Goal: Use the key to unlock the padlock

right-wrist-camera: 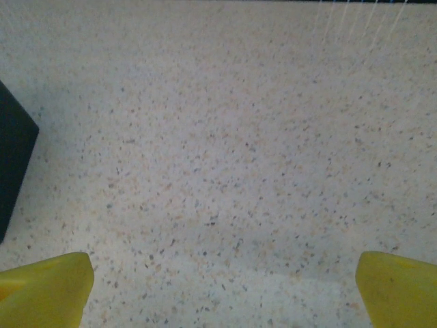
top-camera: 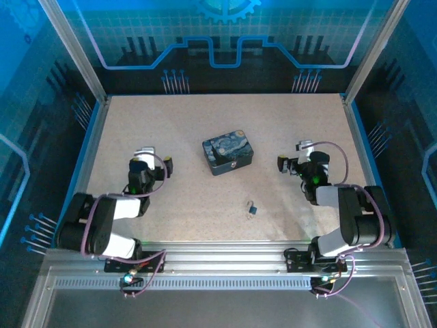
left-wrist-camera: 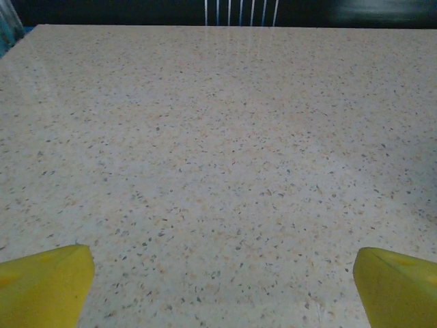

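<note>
Wide open and empty, the left gripper (left-wrist-camera: 223, 273) and right gripper (right-wrist-camera: 223, 270) hang over the table (top-camera: 171, 123) on either side. The padlock (top-camera: 252, 208) lies between them, nearer the bases than the tin (top-camera: 227, 154) (the key too small to make out), probably reachable by either arm.

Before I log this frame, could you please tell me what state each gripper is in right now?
Left gripper: open, holding nothing.
Right gripper: open, holding nothing.
</note>
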You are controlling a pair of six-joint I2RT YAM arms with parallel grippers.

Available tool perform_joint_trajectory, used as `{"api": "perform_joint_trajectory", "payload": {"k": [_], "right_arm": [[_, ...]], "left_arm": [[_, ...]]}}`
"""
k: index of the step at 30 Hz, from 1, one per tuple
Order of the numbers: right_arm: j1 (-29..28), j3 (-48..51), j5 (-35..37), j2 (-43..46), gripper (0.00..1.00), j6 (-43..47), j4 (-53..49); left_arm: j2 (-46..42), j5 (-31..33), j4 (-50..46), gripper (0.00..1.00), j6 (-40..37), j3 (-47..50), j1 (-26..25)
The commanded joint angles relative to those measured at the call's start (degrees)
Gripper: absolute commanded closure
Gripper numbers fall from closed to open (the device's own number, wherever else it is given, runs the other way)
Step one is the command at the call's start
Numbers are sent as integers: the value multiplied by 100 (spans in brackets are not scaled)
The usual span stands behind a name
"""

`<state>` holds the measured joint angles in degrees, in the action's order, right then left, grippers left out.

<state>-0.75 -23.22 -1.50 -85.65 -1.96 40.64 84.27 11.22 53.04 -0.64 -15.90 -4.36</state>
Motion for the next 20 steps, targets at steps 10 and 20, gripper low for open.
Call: {"api": "perform_joint_trajectory", "payload": {"k": [10,20], "right_arm": [[-264,-158,389,-57,0,279,243],[-241,-165,355,-57,0,269,242]], "left_arm": [[463,-715,22,1,174,-568,489],[468,-706,14,1,159,-568,484]]}}
